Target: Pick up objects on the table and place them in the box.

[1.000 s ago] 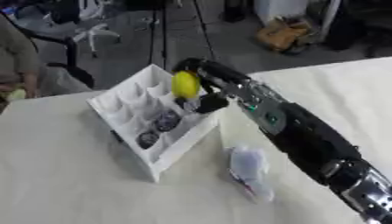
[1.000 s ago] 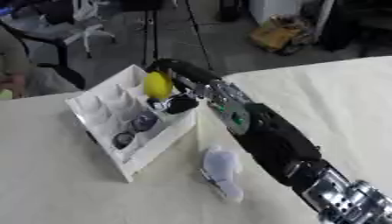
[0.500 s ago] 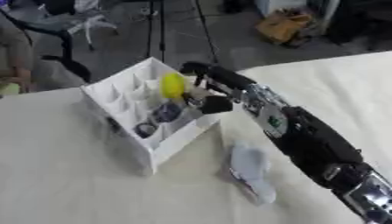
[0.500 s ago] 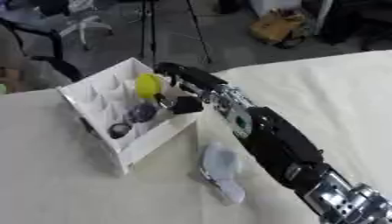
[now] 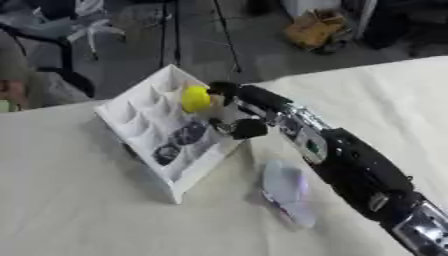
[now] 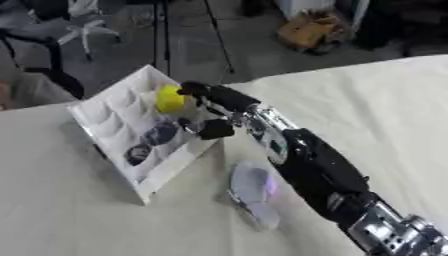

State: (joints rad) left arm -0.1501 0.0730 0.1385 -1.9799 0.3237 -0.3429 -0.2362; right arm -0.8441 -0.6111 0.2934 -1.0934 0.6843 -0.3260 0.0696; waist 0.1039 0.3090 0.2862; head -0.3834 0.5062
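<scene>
Though blurred, right hand (image 5: 229, 111) against yellow object (image 5: 195, 99) over box (image 5: 140, 111).

— Surface?
— Table (image 5: 79, 215) under a pale cloth.
— Items resting on it?
— White compartmented box (image 5: 131, 122), tilted; pale translucent object (image 5: 287, 192) well to the right of its near corner.

A: The right hand (image 5: 229, 111) is smeared over the box (image 5: 131, 127); its fingers do not wrap the yellow object (image 5: 195, 99).

B: The dark items (image 5: 178, 141) in the compartments are only dim blobs.

A: The pale thing (image 6: 253, 192) on the surface (image 5: 79, 210) is blurred, and the arm runs off the lower right corner.
</scene>
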